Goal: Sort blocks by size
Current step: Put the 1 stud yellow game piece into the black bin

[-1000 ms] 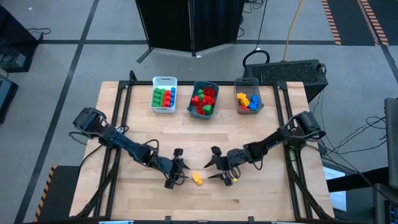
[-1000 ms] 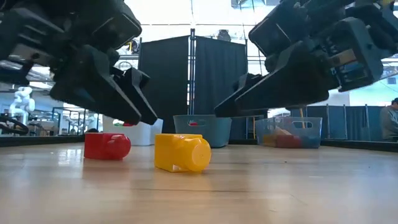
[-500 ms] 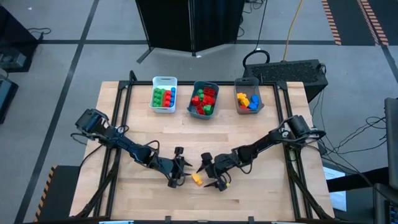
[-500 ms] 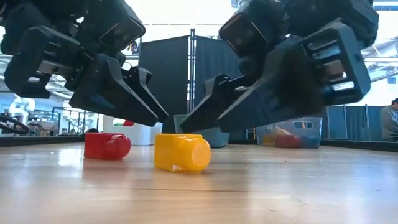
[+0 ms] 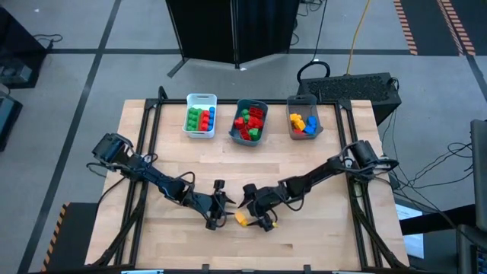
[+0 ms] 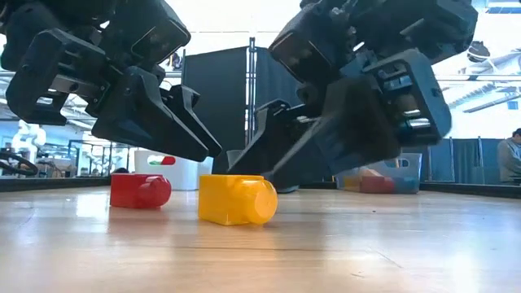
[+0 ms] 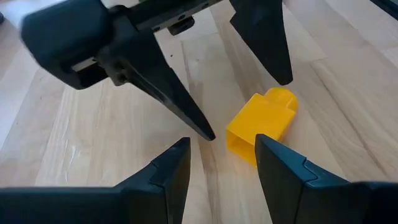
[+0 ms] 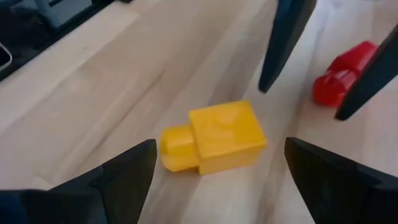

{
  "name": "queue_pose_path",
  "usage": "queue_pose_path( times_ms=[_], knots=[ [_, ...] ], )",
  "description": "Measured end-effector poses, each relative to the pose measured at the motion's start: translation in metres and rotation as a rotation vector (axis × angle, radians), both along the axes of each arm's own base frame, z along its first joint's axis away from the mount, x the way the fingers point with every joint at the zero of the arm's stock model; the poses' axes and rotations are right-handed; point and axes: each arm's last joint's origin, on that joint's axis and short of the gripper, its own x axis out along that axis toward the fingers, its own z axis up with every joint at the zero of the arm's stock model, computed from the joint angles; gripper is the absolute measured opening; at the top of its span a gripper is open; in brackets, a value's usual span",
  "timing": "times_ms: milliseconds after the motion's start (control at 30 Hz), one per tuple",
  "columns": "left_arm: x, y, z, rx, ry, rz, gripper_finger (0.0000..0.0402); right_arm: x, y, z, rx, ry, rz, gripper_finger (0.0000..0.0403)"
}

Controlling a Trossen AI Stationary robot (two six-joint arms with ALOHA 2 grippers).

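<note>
A yellow block (image 5: 241,219) lies on its side on the table near the front middle, its stud level; it also shows in the low view (image 6: 236,200). A red block (image 6: 140,190) lies on its side close by, next to my left gripper's fingers, and shows in the right wrist view (image 8: 342,74). My right gripper (image 5: 250,209) is open just over the yellow block (image 8: 214,137), one finger on each side of it, with a gap showing. My left gripper (image 5: 219,205) is open, a little to the yellow block's left (image 7: 261,124), facing my right gripper.
Three bins stand in a row at the table's far side: a white bin (image 5: 201,129), a teal bin (image 5: 248,141) and a grey bin (image 5: 303,135), each holding several blocks. Bare wood lies between the bins and the grippers.
My right gripper has gone toward the table's left edge and down, from beside the yellow block to over it, its fingers still spread. The two blocks lie where they were.
</note>
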Motion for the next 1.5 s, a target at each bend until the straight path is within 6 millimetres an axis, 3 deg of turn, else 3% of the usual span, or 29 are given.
queue_pose_path(
  times_ms=[500,800,1067,1200,1433,1500],
  knots=[
    [0.0,0.0,0.0,0.003,0.0,-0.001,0.016,0.003,-0.005,0.002,0.026,-0.009,0.035,0.0341],
    [0.0,0.0,-0.001,0.003,0.006,0.002,0.016,0.007,-0.003,-0.014,0.037,0.029,0.049,0.0341],
    [-0.001,0.0,-0.001,0.004,0.011,0.004,0.016,0.024,0.002,-0.025,0.04,0.04,0.051,0.034],
    [-0.001,0.001,-0.002,0.009,0.023,0.004,0.016,0.027,0.003,-0.025,0.047,0.048,0.067,0.032],
    [-0.001,0.001,-0.002,0.019,0.022,0.018,0.016,0.027,0.002,-0.024,0.05,0.051,0.064,0.0248],
    [-0.001,0.001,-0.002,0.021,0.021,0.021,0.016,0.027,0.001,-0.025,0.055,0.056,0.06,0.0247]
  ],
)
